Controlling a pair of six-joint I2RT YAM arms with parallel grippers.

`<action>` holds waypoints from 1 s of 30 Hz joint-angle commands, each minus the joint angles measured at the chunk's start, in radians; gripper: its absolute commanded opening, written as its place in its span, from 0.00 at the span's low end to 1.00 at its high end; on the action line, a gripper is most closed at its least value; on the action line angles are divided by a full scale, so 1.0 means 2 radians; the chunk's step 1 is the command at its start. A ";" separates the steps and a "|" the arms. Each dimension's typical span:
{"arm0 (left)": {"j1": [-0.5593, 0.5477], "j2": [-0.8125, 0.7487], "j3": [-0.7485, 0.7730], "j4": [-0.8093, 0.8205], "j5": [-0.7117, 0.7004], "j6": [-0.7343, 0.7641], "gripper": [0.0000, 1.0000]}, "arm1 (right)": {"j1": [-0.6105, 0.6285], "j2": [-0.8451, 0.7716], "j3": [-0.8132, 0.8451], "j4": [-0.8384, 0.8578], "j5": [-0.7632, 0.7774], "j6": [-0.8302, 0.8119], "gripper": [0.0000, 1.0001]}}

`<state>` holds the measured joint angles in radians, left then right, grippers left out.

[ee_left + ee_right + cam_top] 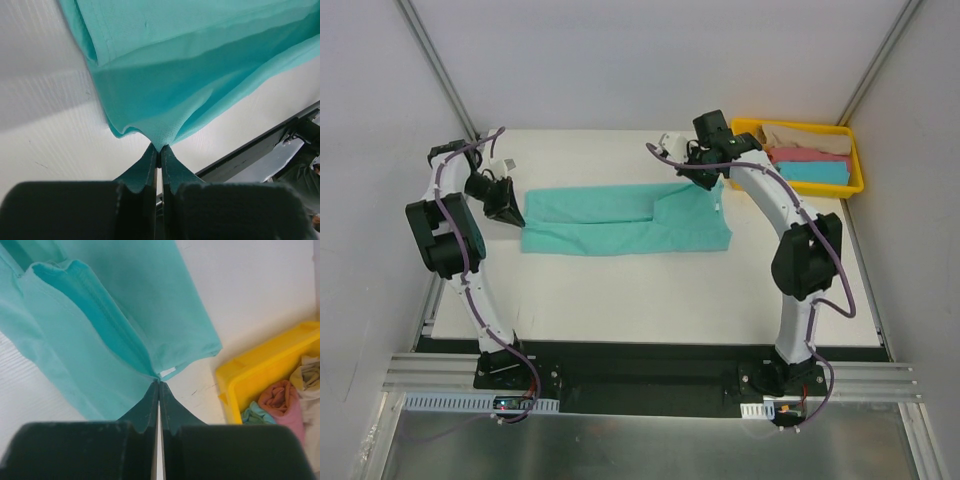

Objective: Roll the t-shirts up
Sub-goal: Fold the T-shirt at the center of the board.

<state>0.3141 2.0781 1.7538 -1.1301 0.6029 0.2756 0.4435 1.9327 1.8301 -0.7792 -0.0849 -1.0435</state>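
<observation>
A sea-green t-shirt [620, 222] lies folded into a long band across the white table [650, 300]. My left gripper [508, 205] is shut on the shirt's left end; in the left wrist view the cloth [185, 85] bunches into the left gripper's tips [158, 148]. My right gripper [703, 177] is shut on the shirt's far right edge; in the right wrist view the green fabric [100, 335] gathers at the right gripper's tips [158, 381]. Rolled beige [807, 137], pink [810, 156] and blue [817, 173] t-shirts lie in the tray.
A yellow plastic tray [858, 160] stands at the table's back right corner, its corner [260, 365] also showing in the right wrist view. Grey walls close in the table on the left, back and right. A metal rail [650, 375] runs along the near edge.
</observation>
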 commanded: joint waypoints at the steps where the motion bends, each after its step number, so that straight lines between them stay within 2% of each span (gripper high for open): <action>1: -0.001 0.028 0.041 -0.018 0.008 -0.006 0.00 | -0.006 0.051 0.077 0.008 0.026 -0.008 0.01; 5: -0.002 0.063 0.089 -0.019 0.002 -0.007 0.00 | -0.011 0.092 0.119 0.021 0.030 -0.020 0.01; 7: -0.002 0.088 0.108 -0.016 0.005 -0.010 0.14 | -0.009 0.113 0.123 0.044 0.058 -0.017 0.01; 9: -0.008 0.106 0.141 -0.011 0.004 -0.014 0.38 | -0.009 0.156 0.136 0.069 0.088 -0.007 0.01; 10: -0.013 0.105 0.148 -0.006 -0.012 -0.020 0.41 | -0.010 0.170 0.175 0.067 0.123 0.003 0.20; 12: -0.029 0.076 0.152 0.006 -0.036 -0.024 0.43 | -0.013 0.189 0.221 0.036 0.137 0.057 0.38; 13: -0.034 0.062 0.149 0.008 -0.046 -0.023 0.44 | -0.018 0.179 0.225 0.028 0.128 0.073 0.51; 16: -0.043 -0.003 0.107 0.028 -0.075 -0.024 0.47 | -0.021 0.100 0.168 0.017 0.094 0.120 0.59; 19: -0.044 -0.066 0.028 0.056 -0.078 -0.024 0.46 | -0.024 0.033 0.077 -0.022 0.050 0.140 0.59; 20: -0.043 -0.078 -0.007 0.058 -0.069 -0.024 0.46 | -0.026 0.016 0.024 -0.036 0.046 0.141 0.60; 22: -0.043 -0.098 -0.038 0.062 -0.057 -0.023 0.45 | -0.036 -0.012 -0.018 -0.051 0.011 0.136 0.60; 26: -0.043 -0.103 -0.096 0.079 -0.046 -0.022 0.35 | -0.064 -0.015 -0.068 -0.089 -0.024 0.130 0.56; 30: -0.044 -0.081 -0.109 0.096 -0.031 -0.018 0.12 | -0.078 -0.003 -0.084 -0.092 -0.040 0.111 0.45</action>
<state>0.2237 1.8683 1.5696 -0.9737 0.4988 0.2413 0.3161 1.8996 1.6947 -0.8944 -0.0990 -0.8158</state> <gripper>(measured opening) 0.217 0.505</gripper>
